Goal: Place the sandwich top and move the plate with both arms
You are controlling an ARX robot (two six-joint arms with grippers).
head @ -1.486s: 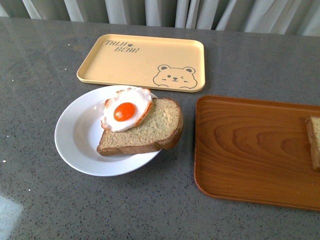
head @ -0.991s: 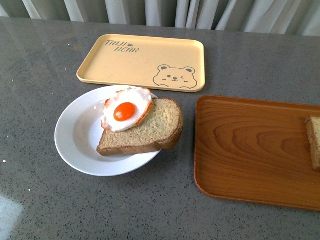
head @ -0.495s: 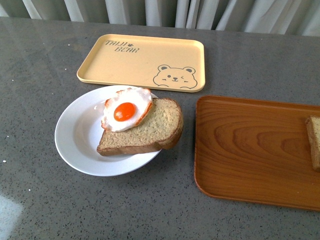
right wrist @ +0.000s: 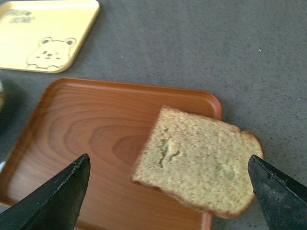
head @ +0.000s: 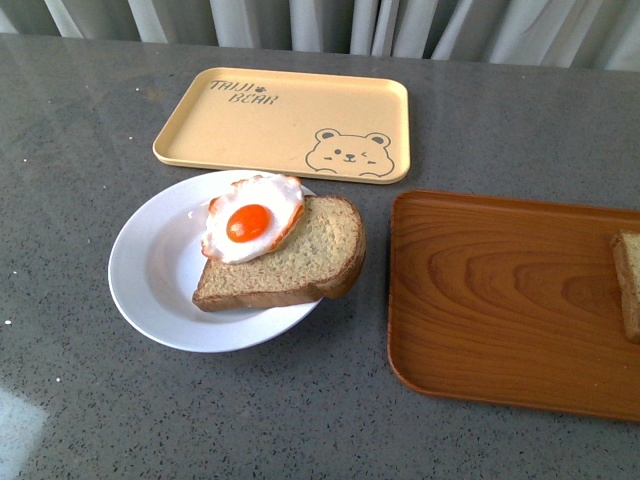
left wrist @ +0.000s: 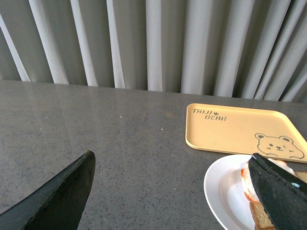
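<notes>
Surface (head: pixel 300 420): grey, speckled, carrying everything listed below.
Left pincer (left wrist: pixel 171 155): black, fingers spread wide, gripping nothing; seen in the left wrist view over bare grey surface beside the plate.
Right pincer (right wrist: pixel 168 157): black, fingers spread wide, gripping nothing; seen in the right wrist view with the sandwich top between the two fingers, no contact visible.
Plate (head: pixel 150 265): round, white, glossy; left of the wooden tray and just in front of the yellow tray.
Plain slice (head: pixel 300 265): brown bread, lying in the plate, its rounded right end reaching over the plate's rim toward the wooden tray.
Fried egg (head: pixel 252 220): white with an orange yolk, resting on the far left part of the plain slice and partly over the plate.
Wooden tray (head: pixel 500 300): brown, grained, rounded corners; right of the plate, close to it but apart.
Sandwich top (right wrist: pixel 199 165): on the wooden tray at its far right end, well apart from the plate; dented face up, part of it lying across the tray's rim.
Yellow tray (head: pixel 270 125): bear print and lettering, behind the plate.
Curtain (head: pixel 300 25): pale folds along the far edge.
</notes>
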